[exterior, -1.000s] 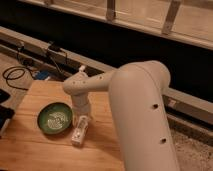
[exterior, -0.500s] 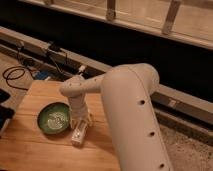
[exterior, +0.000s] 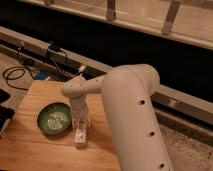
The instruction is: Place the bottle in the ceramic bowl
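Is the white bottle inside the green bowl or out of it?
Out. The bottle lies on the wooden table beside the ceramic bowl, with the gripper down over its far end.

Warm, dim indoor light.
The gripper [exterior: 81, 123] hangs low over the desk [exterior: 30, 150], softly lit from above; dark band [exterior: 100, 45] behind, pale glare along the top.

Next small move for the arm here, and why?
Probably take hold of the bottle before any lift. It lies flat on the wooden table beside the ceramic bowl, not in it. The gripper sits right over the bottle's far end, so no sideways travel looks needed.
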Robot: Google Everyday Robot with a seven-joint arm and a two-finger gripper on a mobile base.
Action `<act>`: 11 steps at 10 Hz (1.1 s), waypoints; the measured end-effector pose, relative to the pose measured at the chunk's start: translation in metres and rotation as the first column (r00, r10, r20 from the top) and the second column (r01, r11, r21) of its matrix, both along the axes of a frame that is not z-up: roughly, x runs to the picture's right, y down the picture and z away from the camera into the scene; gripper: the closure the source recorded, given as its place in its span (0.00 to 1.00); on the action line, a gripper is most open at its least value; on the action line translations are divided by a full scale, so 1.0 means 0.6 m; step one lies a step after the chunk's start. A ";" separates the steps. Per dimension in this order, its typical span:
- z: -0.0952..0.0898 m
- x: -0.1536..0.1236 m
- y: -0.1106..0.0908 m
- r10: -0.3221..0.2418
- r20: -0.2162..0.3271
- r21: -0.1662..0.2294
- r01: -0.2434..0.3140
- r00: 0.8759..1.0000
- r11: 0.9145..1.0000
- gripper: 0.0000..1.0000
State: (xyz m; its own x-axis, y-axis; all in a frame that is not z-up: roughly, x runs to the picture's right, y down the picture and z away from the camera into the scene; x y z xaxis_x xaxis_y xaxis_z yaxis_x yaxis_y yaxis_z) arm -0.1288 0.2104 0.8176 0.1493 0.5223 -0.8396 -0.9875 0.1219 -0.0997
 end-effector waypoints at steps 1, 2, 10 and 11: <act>-0.006 0.013 -0.018 0.006 -0.019 0.029 -0.006 1.000 1.000 1.00; -0.013 0.022 -0.036 0.007 -0.029 0.054 -0.005 1.000 0.999 1.00; -0.082 -0.109 -0.184 -0.217 0.106 0.233 0.187 0.971 0.954 1.00; -0.087 -0.133 -0.175 -0.254 0.135 0.240 0.217 0.958 0.946 1.00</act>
